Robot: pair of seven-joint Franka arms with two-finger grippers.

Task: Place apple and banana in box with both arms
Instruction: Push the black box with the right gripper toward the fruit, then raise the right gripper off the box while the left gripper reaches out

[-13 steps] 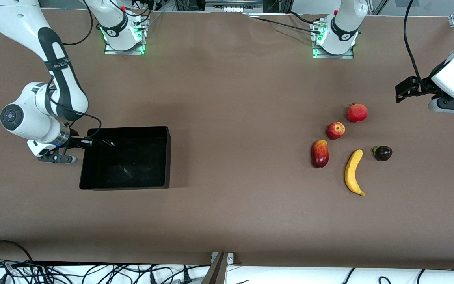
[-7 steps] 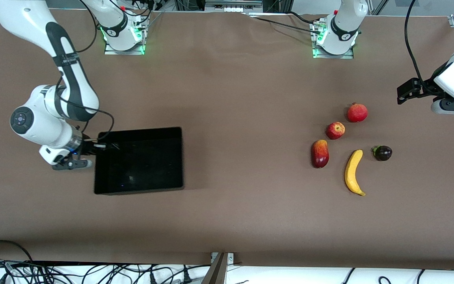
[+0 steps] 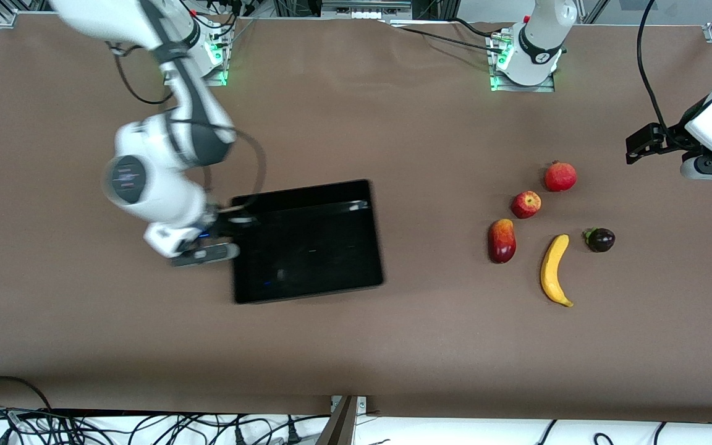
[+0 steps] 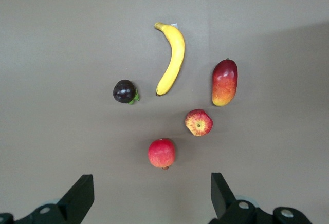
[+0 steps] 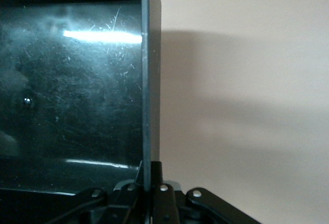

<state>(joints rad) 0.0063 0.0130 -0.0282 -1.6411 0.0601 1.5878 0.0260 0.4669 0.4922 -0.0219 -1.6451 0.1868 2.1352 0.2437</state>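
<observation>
Clamping box (image 3: 306, 244) wall: right gripper (image 3: 227, 221) | left gripper (image 4: 149, 203) spread wide over table, waiting

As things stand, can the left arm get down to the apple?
Probably yes. The left tool hangs open over the fruit end of the table, and the apple lies uncovered, apart from the red round fruit and mango.

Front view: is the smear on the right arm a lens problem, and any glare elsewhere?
Front view: only the right gripper and box are motion-blurred; the banana is crisp. Right wrist view: a bright streak of glare on the box floor.
</observation>
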